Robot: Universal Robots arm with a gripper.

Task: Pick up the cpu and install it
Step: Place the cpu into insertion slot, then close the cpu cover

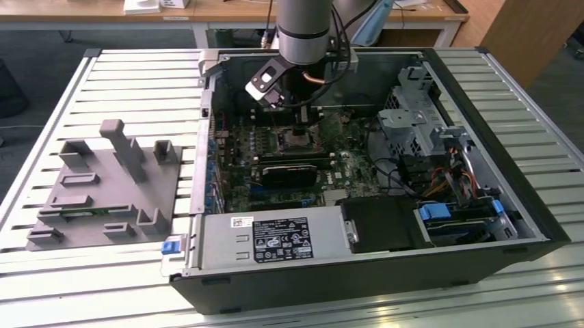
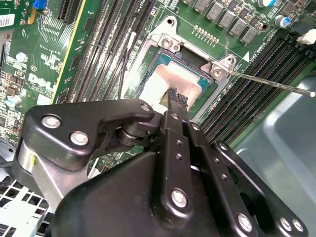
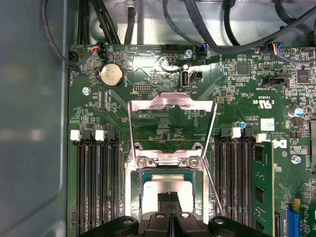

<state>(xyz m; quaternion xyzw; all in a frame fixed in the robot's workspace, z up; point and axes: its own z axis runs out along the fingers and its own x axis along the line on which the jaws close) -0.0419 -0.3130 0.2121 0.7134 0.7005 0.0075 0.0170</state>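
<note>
The cpu (image 3: 165, 186), a silver square, lies flat in the motherboard socket (image 3: 132, 197); in the second wrist view the cpu (image 2: 170, 78) shows a shiny top with a teal-green edge. My gripper (image 3: 170, 200) hovers right over it, the two black fingertips (image 2: 172, 94) pressed together with nothing between them, at or just above the chip's top. In the exterior view the gripper (image 1: 302, 117) hangs inside the open computer case, above the socket (image 1: 299, 140). The socket's metal load plate (image 3: 171, 101) is swung open and its thin lever rod (image 2: 271, 85) sticks out to one side.
Memory slots (image 3: 94, 182) flank the socket on both sides. A black block (image 1: 287, 173) sits just in front of the socket; a power supply (image 1: 273, 239) and a drive cage (image 1: 425, 116) crowd the case. A gray fixture (image 1: 100, 184) stands on the slatted table at the exterior view's left.
</note>
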